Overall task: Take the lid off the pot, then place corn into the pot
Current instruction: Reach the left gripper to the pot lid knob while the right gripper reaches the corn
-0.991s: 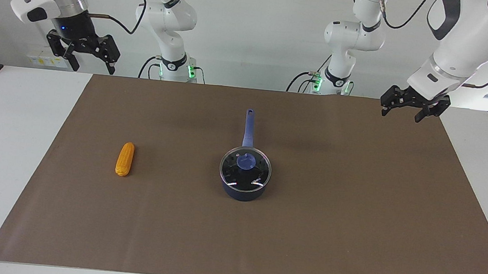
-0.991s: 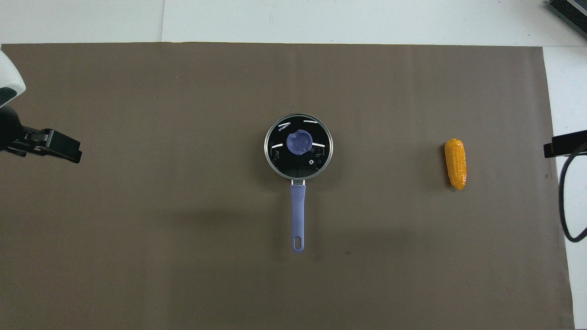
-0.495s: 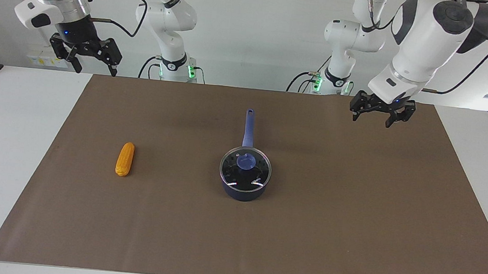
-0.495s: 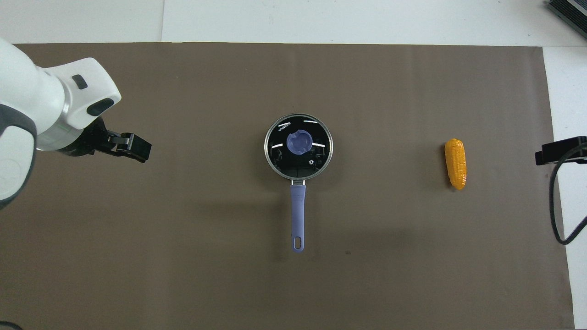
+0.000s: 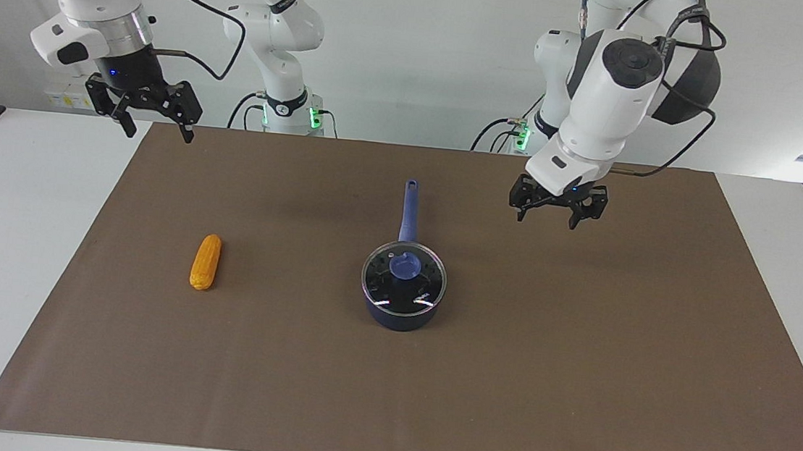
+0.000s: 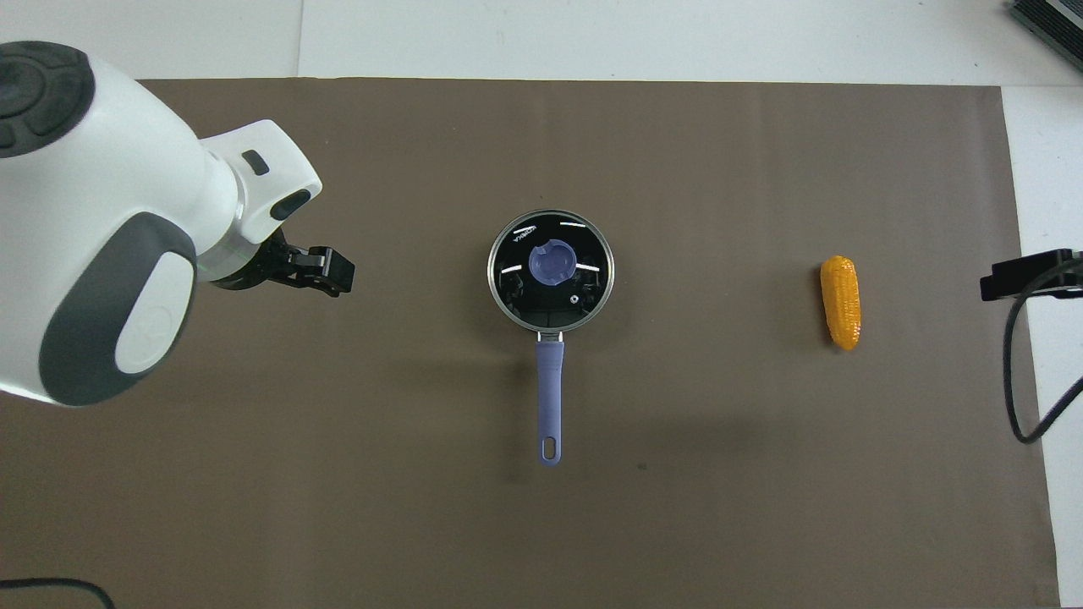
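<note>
The navy pot (image 5: 399, 315) stands mid-mat, its long handle (image 5: 410, 208) pointing toward the robots. The glass lid (image 5: 404, 275) with its blue knob (image 5: 405, 264) sits on the pot; both also show in the overhead view, lid (image 6: 550, 292) and handle (image 6: 549, 397). The corn (image 5: 206, 261) lies on the mat toward the right arm's end and shows in the overhead view (image 6: 841, 302). My left gripper (image 5: 555, 217) is open and empty in the air over the mat, beside the pot toward the left arm's end (image 6: 326, 275). My right gripper (image 5: 152, 125) is open and empty over the mat's edge.
A brown mat (image 5: 579, 357) covers most of the white table (image 5: 6, 256). The left arm's big white wrist (image 6: 110, 237) hides part of the mat in the overhead view. A black cable (image 6: 1019, 381) hangs at the right arm's end.
My left gripper has swung in over the mat toward the pot and come lower. My right gripper has shifted slightly toward the mat. Pot, lid and corn have not moved.
</note>
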